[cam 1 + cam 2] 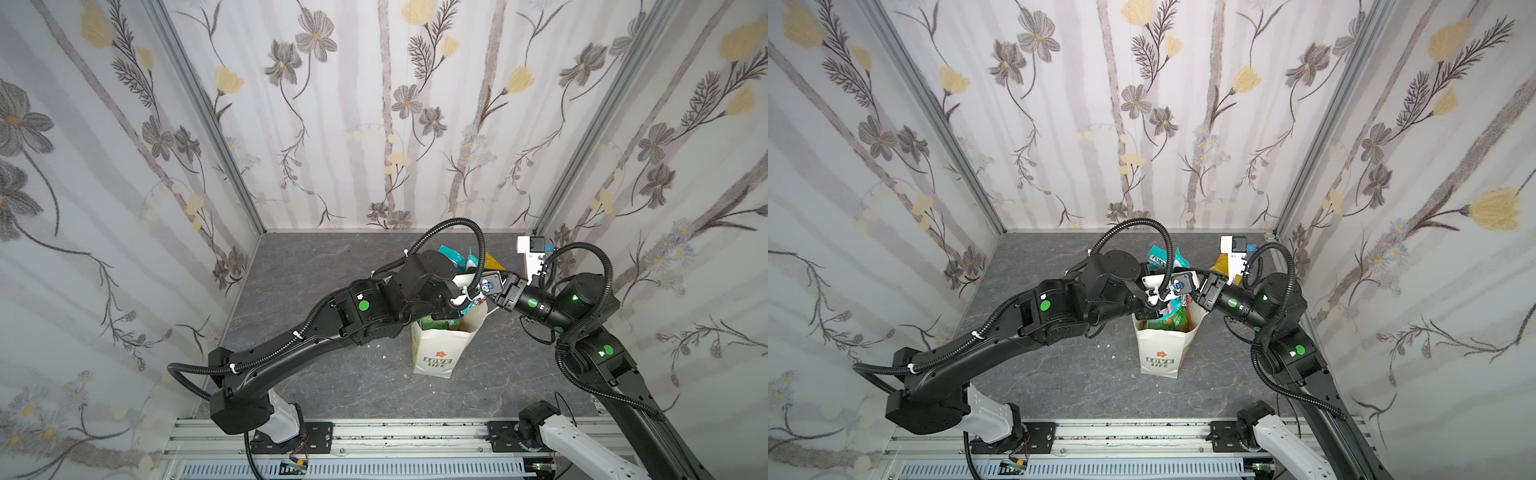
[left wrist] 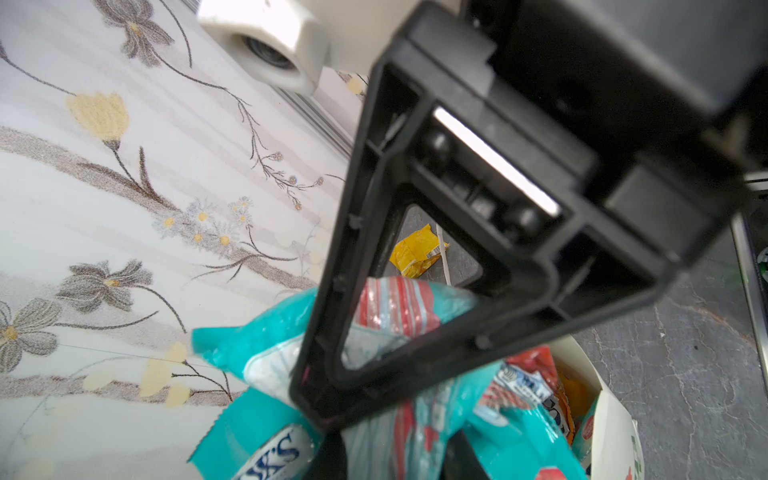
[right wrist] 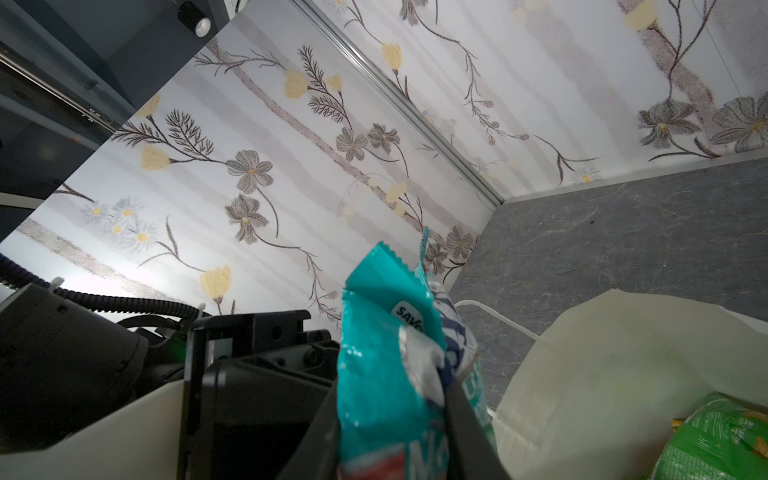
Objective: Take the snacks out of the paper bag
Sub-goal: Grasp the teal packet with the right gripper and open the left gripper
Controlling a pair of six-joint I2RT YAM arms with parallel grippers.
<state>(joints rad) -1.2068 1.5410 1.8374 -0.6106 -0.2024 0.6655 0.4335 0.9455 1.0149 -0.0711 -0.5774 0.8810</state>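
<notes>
Over grey marble-look tabletop (image 1: 332, 374) w/ floral walls (image 1: 374, 124), R tool (image 3: 394, 455) grips teal packet (image 3: 382, 332); L tool (image 2: 395, 457) state unclear.

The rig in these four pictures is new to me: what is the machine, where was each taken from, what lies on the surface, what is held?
Two black robot arms, left arm and right arm, each end in a two-fingered pincer. Two pictures look down from overhead; two come from cameras on the wrists. On the grey table stands a white paper bag holding snacks, including a green packet; a yellow packet lies on the table beyond it. Above the bag's mouth the right pincer appears to pinch a teal packet. The left pincer is there too; whether it grips is unclear.
</notes>
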